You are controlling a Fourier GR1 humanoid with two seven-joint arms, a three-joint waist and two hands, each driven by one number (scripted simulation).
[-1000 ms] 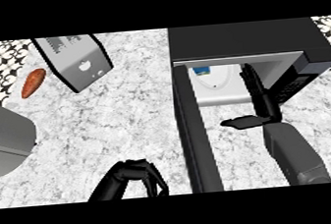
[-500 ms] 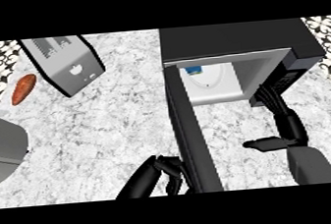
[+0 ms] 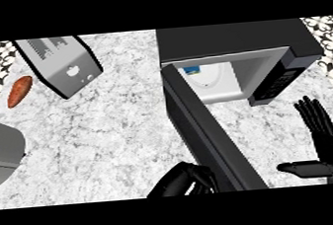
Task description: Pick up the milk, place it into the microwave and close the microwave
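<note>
right hand (image 3: pixel 327 144) withdrawn — left hand (image 3: pixel 185 178) nearer door (image 3: pixel 211 135)

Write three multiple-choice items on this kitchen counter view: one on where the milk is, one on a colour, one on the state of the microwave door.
1. Where is the milk carton?
A. Beside the toaster
B. Inside the microwave
C. In the right hand

2. What colour is the vegetable left of the toaster?
A. Orange-brown
B. Green
C. Blue

3. How does the microwave door stand?
A. Shut
B. Taken off
C. Swung open

Key:
1. B: the carton stands in the microwave cavity, at its left side.
2. A: the sweet potato is orange-brown.
3. C: the door juts out toward the view's lower edge, with the left hand beside it and the right hand open, holding nothing.
</note>
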